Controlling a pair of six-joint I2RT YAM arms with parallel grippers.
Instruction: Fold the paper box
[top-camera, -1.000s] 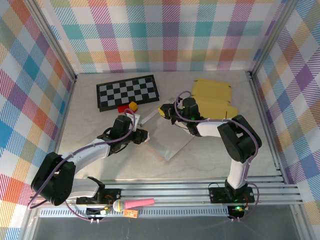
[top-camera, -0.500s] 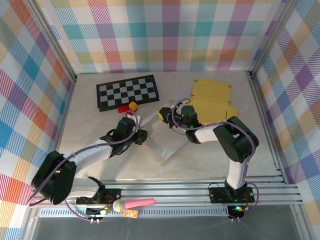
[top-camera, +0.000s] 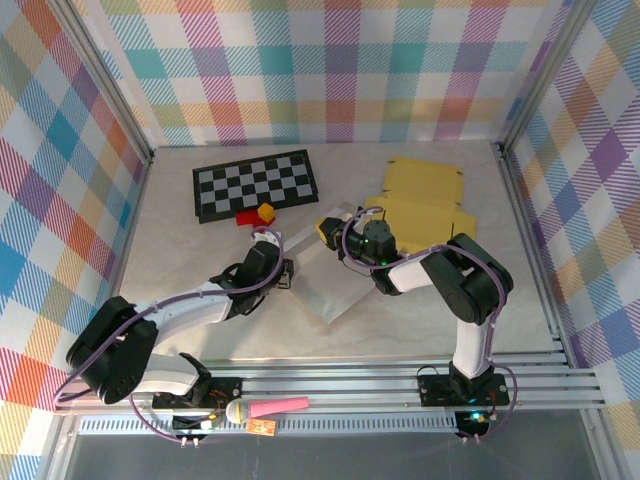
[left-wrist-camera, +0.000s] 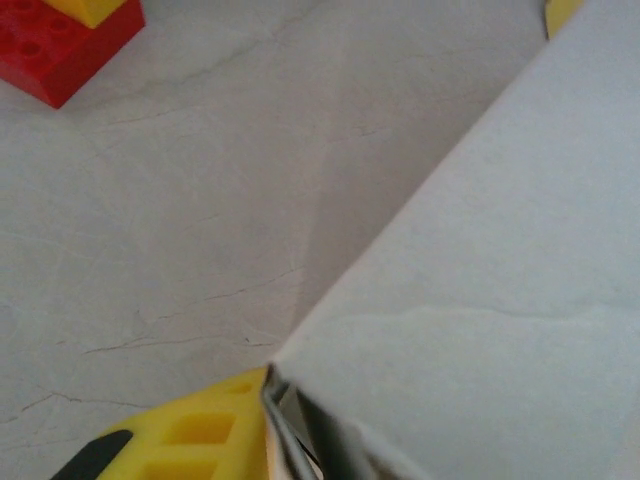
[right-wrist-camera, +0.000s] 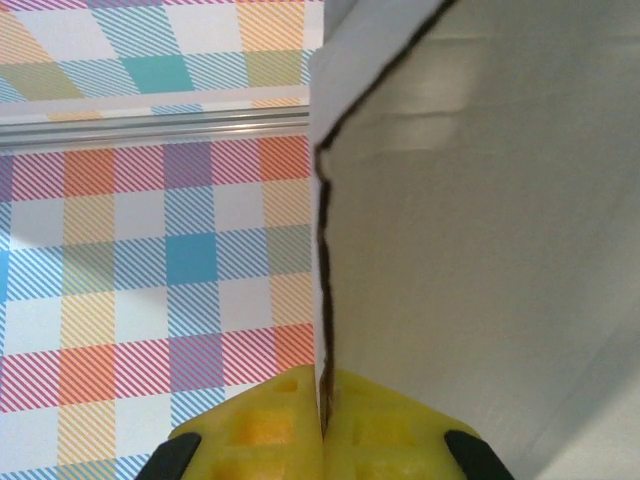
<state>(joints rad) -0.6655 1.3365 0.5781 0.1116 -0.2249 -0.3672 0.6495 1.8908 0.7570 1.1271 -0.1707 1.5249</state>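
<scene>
My left gripper has slid up to the paper box — gripping it? I cannot tell. My right gripper pinches its edge — ready to fold.

Plaid walls wrap the table from 9 round to 3, all pastel checks. The tabletop's pale and marble-looking, evenly lit, with metal rails along 6.

Pale table bears checkerboard, red brick (yellow block touching it), yellow cardboard, paper box.
</scene>
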